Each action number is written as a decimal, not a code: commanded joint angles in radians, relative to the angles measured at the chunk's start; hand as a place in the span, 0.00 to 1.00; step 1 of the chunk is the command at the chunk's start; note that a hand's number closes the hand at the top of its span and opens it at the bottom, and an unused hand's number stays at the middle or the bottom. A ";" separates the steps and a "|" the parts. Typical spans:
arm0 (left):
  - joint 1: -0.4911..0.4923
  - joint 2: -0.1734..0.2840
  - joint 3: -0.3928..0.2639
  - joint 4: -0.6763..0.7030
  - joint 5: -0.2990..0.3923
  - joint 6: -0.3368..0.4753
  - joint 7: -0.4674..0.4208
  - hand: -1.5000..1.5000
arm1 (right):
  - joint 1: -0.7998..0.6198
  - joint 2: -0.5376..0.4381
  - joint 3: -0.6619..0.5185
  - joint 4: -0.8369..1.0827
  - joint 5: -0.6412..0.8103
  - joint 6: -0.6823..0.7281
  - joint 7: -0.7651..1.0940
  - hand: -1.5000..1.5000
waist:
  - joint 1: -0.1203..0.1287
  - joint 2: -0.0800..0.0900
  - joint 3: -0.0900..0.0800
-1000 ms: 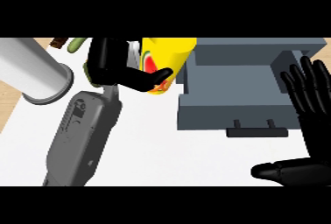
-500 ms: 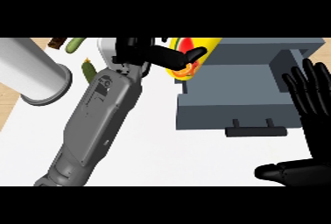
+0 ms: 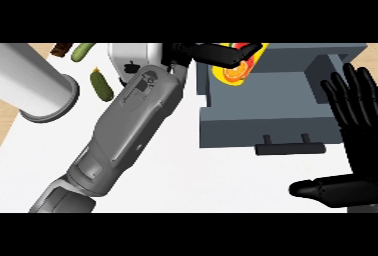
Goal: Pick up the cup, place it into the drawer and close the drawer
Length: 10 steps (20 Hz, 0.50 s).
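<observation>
Fingers of my left hand are curling round the yellow cup, which has red and orange marks on it. I am holding the cup over the back left corner of the open grey drawer. My hand is hiding most of the cup, so I cannot tell if it is touching the drawer floor or hanging above it.

My right hand is resting at the right edge of the view, open, with its fingers straight and pointing up, beside the drawer's right wall.

I am thinking about what could go wrong. The cup is sitting very near the drawer's left wall. If I am letting go while it is partly over that wall, it may tip, catch on the edge, or fall out onto the white counter. If the cup is tilting in my fingers, it may land on its side and roll. My grey forearm is lying close to the small green cucumber and the big white cylinder, so pulling back carelessly may bump them.

Closing is the other worry. The black handle is sticking out at the front. If the cup is standing too tall or leaning on the rim, the drawer may jam when I am pushing it shut.
</observation>
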 commanded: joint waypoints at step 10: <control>-0.157 0.000 -0.152 0.328 0.153 0.023 -0.075 1.00 | 0.039 0.016 0.027 -0.024 0.014 0.011 -0.025 0.00 | -0.028 0.006 0.001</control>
